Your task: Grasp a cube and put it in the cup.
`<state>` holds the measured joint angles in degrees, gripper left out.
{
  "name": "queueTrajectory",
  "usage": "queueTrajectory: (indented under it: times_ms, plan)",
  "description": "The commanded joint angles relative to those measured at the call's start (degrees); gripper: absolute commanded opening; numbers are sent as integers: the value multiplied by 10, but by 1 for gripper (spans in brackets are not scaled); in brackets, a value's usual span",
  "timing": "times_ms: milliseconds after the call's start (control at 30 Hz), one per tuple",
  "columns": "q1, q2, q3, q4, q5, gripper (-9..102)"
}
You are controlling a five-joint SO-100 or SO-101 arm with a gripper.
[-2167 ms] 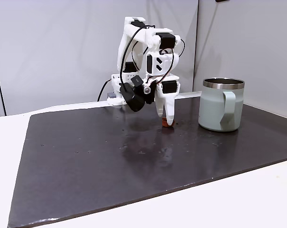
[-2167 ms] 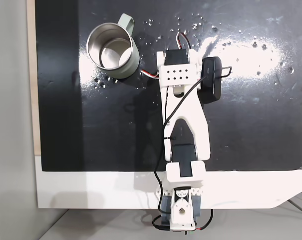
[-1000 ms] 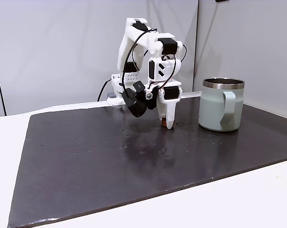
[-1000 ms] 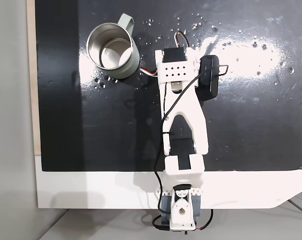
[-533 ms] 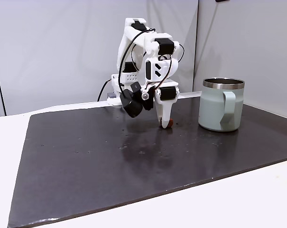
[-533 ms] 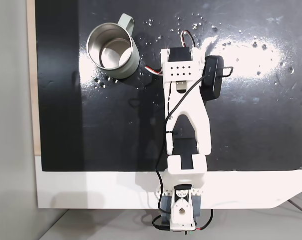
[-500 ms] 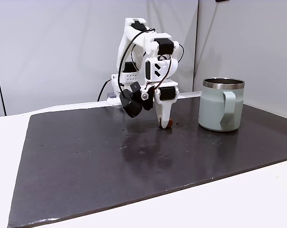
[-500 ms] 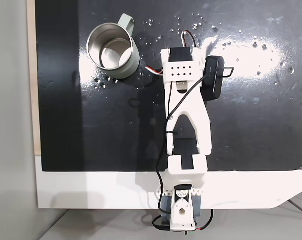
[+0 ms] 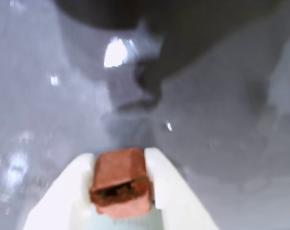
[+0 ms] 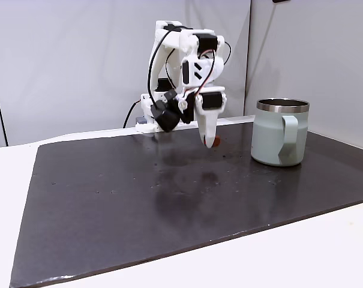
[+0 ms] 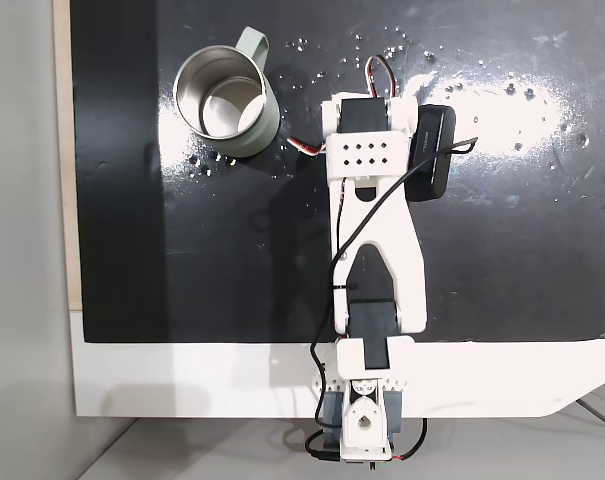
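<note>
1. Between the two white fingers [image 9: 70, 191] in the wrist view sits the cube [image 9: 121, 181], rust-brown and matte, one finger pressed against each of its side faces.
2. It looks light and rigid, I judge, with a dull surface that should not slip easily; a ragged dark patch on the face toward the camera suggests it is chipped or crumbly, so a gentle squeeze seems wiser than a hard one.
3. Flat opposite faces are the sensible place to hold it, and that is where the pads meet it now; being so small, it leaves little margin if it twists.
4. The gripper [image 10: 210, 143] is closed on the cube and hangs above the dark mat [image 10: 139, 198], the cube [image 10: 212, 142] a small reddish spot at the fingertips, clear of the surface.
5. Off to the right in that fixed view stands the cup [image 10: 281, 132], upright, pale green with a steel rim, well apart from the gripper.
6. Seen from above, the cup [image 11: 267, 115] is open and empty, up and left of the arm's wrist [image 11: 367, 150].
</note>
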<state>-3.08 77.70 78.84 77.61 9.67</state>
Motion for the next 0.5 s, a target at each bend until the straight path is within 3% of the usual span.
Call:
queueTrajectory:
  times_ms: [0,467]
  plan:
    - [-12,87,-41,29,-11,3]
    - [-16,250,-118,136,-43,3]
